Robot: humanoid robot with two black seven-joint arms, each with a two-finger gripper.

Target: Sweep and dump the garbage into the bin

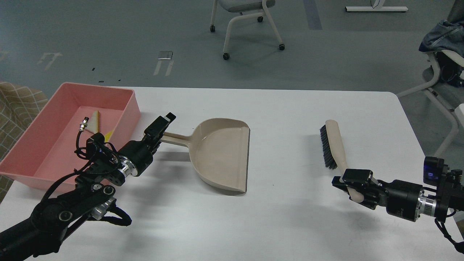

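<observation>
The pink bin (127, 106) stands at the table's far left. In it lie the garbage scraps: a whitish slice with a brown edge (95, 119) and a yellow piece (110, 133), partly hidden behind my left wrist. The beige dustpan (221, 156) lies on the table right of the bin, with its mouth facing right. My left gripper (159, 129) is open at the dustpan's handle (175, 139). My right gripper (354, 185) is shut on the handle end of the beige brush (334, 143). The brush's dark bristles face left, low over the table.
The white table (282, 108) has its far edge behind the bin and its right edge near my right arm. A wheeled chair (250, 25) stands on the floor beyond, another chair (440, 78) at the right, and a checkered cloth (16, 105) left of the bin.
</observation>
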